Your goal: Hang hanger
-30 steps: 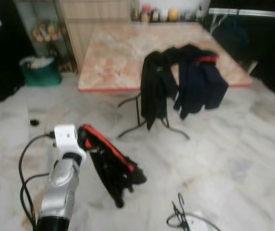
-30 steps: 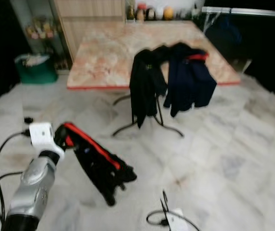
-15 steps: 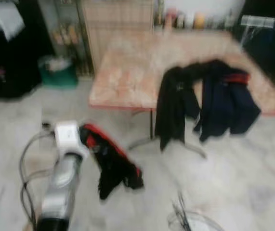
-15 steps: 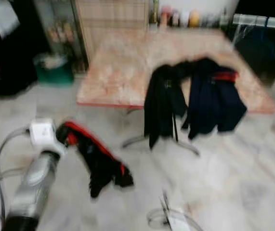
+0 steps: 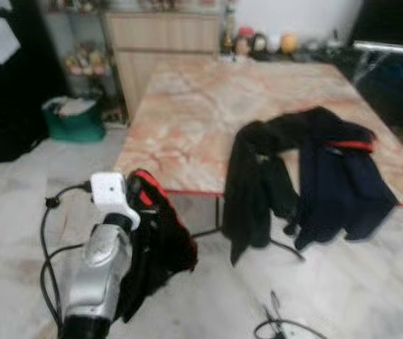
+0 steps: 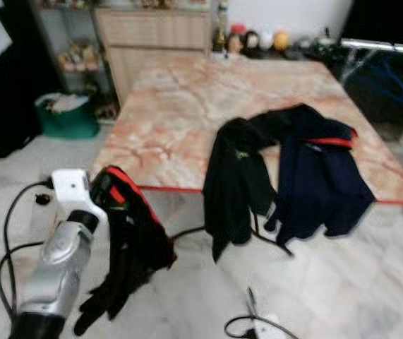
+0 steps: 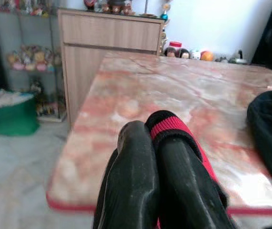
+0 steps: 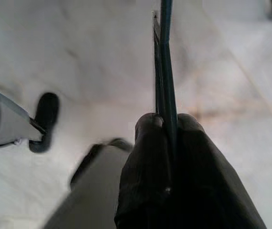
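Marble floor point(image 5: 370, 282), pale and grey-veined, is seen nearest, with a black cable point(image 5: 46, 254) looping beside the left arm point(image 5: 102, 272) and the right gripper's cable and the tip of the hanger it holds showing at the near edge. The left arm is raised in front of the worktop point(image 5: 208, 120), and its pincer point(image 7: 156, 143) is closed on the red-trimmed collar of a black jacket point(image 5: 155, 247), which hangs down from it toward the floor. In the left wrist view the two fingers point(image 7: 136, 181) are pressed together with the red trim caught between them, just before the worktop's near edge. In the right wrist view the right pincer point(image 8: 166, 125) is clamped on a thin dark hanger point(image 8: 164, 57), which is held over the floor; a black wheel or foot point(image 8: 43, 121) of some object is seen below it.

Beyond the arm stands the worktop, a large slab of pink-orange marble pattern with a red rim, carried on dark metal legs point(image 5: 215, 219). A black garment point(image 5: 257, 191) and a navy garment point(image 5: 342, 191) with a red neck band are draped over its near right edge and hang below it. At the far end a row of jars point(image 5: 257, 44) is lined against a white wall. To the left are a wooden cabinet point(image 5: 162, 46), shelves point(image 5: 85, 63) of small items and a green basket point(image 5: 74, 120).
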### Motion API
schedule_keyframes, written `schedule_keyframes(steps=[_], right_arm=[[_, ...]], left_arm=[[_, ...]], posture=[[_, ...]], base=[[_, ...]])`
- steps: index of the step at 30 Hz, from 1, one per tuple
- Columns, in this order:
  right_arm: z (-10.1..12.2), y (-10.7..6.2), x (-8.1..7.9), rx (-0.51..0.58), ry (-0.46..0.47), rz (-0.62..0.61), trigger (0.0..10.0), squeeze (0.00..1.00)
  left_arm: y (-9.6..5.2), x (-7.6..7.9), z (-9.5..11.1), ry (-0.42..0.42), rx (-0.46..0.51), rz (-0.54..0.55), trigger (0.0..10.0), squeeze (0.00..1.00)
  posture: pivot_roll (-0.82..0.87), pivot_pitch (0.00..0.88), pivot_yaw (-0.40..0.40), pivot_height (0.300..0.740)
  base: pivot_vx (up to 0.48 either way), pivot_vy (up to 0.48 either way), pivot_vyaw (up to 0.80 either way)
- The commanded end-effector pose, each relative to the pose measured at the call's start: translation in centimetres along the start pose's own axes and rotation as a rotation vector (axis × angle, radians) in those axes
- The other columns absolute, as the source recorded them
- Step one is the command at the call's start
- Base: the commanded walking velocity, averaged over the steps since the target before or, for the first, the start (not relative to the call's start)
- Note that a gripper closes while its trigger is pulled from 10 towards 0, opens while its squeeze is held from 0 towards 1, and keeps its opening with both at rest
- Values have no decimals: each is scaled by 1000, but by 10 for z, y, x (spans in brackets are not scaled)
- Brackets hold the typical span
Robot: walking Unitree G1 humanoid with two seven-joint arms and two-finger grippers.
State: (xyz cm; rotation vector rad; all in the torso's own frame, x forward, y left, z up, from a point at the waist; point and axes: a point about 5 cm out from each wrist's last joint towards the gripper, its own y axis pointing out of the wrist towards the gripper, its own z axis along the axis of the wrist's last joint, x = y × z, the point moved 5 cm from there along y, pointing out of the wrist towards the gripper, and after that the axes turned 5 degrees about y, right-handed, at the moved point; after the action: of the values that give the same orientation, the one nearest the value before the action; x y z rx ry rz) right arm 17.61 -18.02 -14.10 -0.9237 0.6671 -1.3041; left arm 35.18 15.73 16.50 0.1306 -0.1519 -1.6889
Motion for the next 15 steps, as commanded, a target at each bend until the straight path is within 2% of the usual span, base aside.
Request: schedule_keyframes(steps=[1,3,8,13,14,15], right_arm=[[-12,-3,10,-33,2,-23,10000,0],[-12,-3,11,-31,-3,-28,10000,0],[-11,-3,13,-23,10,-58,10000,0],[-12,-3,14,-21,35,-71,10000,0],[-12,-3,14,-22,35,-72,10000,0],[-13,-3,13,-23,35,-74,10000,0]], left_arm=[[5,17,20,-18,61,-67,10000,0],[8,25,34,-21,88,-110,10000,0],[14,35,48,-35,109,-138,10000,0],[21,33,58,-35,105,-112,10000,0],[23,33,64,-54,114,-106,10000,0],[27,32,79,-85,144,-104,10000,0]], posture=[[72,0,7,740],[72,0,6,740],[75,0,9,740],[77,0,12,740],[78,0,14,740],[84,0,15,740]], base=[[0,0,0],[0,0,0],[0,0,0],[0,0,0],[0,0,0],[0,0,0]])
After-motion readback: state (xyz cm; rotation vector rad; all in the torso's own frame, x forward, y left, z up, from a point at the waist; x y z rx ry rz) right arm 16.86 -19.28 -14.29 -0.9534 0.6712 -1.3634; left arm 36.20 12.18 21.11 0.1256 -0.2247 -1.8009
